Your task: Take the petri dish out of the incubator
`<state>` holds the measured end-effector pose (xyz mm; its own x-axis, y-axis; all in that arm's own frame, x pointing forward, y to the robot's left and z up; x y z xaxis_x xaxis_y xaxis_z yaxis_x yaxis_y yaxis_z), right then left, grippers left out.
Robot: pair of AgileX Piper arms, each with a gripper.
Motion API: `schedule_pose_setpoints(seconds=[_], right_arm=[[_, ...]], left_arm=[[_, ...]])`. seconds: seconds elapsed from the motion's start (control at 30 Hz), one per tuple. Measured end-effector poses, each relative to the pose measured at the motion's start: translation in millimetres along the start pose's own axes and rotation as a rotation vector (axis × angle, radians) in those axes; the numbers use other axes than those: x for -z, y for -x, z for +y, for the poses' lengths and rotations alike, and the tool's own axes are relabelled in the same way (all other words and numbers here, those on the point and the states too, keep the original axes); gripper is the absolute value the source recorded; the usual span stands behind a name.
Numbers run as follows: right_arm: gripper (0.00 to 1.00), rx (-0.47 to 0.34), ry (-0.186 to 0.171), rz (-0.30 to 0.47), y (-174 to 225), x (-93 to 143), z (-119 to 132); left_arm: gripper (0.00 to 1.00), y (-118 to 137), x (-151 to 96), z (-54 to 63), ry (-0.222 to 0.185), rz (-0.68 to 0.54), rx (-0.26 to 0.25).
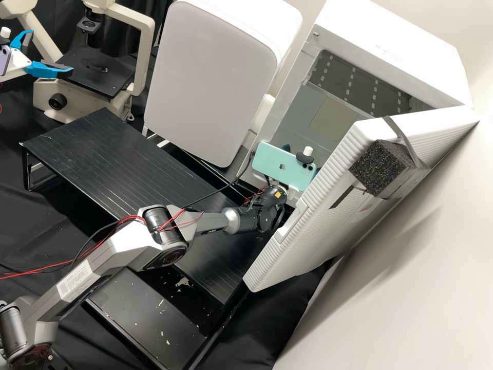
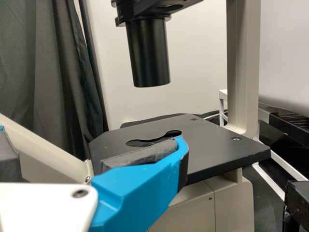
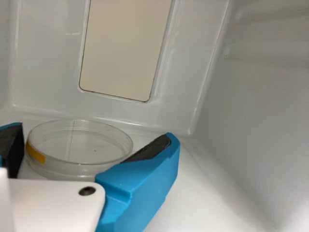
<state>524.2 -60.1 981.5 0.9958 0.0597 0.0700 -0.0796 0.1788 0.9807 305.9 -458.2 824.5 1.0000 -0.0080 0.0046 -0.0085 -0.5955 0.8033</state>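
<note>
Inside the incubator (image 1: 380, 49), the right gripper (image 1: 286, 147) has 2 fingers spread around the petri dish (image 3: 79, 147); well outside the incubator, the left gripper (image 1: 51, 52) gapes.

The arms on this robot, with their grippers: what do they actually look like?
The right arm is grey with round black joints, a pale label and loose red and black cables. It carries a mint-green phone. The right gripper and left gripper are white, with bright blue fingers faced with dark pads. A purple phone sits by the left one.
</note>
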Motion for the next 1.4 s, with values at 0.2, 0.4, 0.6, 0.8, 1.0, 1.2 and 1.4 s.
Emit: schedule_pose_setpoints(seconds=[0.2, 0.4, 0.6, 0.8, 1.0, 1.2, 1.4], right_arm=[[0.0, 0.0, -0.024, -0.01, -1.2, -5.8, -5.8], [0.0, 0.002, -0.024, -0.011, -1.4, -6.4, -6.5], [0.0, 0.001, -0.026, -0.011, -1.4, -6.4, -6.5], [0.0, -0.001, -0.025, -0.009, -1.5, -6.0, -5.9], [0.0, -0.009, -0.02, -0.003, -2.7, -4.5, -3.0], [0.0, -0.008, -0.021, -0.004, -2.8, -5.0, -3.6], [0.0, -0.003, -0.027, -0.01, -1.8, -6.3, -5.8]], left_arm=[[1.0, 0.0, 0.0, 0.0, 0.0, 0.0, 0.0], [1.0, 0.0, 0.0, 0.0, 0.0, 0.0, 0.0], [1.0, 0.0, 0.0, 0.0, 0.0, 0.0, 0.0], [1.0, 0.0, 0.0, 0.0, 0.0, 0.0, 0.0], [1.0, 0.0, 0.0, 0.0, 0.0, 0.0, 0.0], [1.0, 0.0, 0.0, 0.0, 0.0, 0.0, 0.0], [1.0, 0.0, 0.0, 0.0, 0.0, 0.0, 0.0]])
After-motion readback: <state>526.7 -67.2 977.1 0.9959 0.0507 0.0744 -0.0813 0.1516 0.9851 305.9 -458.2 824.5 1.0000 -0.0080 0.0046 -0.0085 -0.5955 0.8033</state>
